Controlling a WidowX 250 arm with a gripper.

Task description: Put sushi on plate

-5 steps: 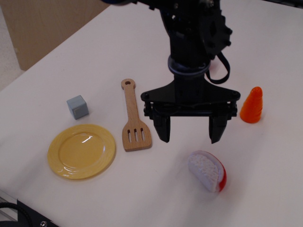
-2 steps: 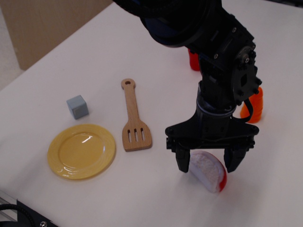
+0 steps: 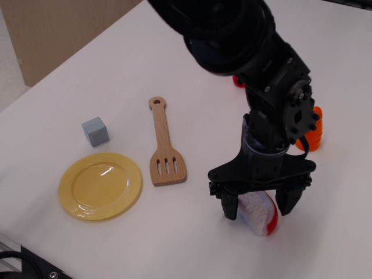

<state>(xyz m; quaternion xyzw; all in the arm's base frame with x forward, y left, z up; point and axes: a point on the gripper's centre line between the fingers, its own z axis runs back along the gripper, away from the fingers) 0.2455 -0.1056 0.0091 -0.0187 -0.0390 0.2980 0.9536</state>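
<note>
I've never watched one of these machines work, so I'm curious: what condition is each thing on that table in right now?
gripper: lowered over the sushi, a finger on each side, jaws open.
sushi: on the table, between the fingers, not lifted.
plate: flat on the table, nothing on it.
wooden spatula: lying flat beside the plate.
grey cube: sitting on the table behind the plate.
orange carrot: upright, partly hidden by the arm.

A single fixed view looks steeply down from above the front of the white bench (image 3: 87, 75) (fairly close in), facing across it toward the arm's base.
</note>
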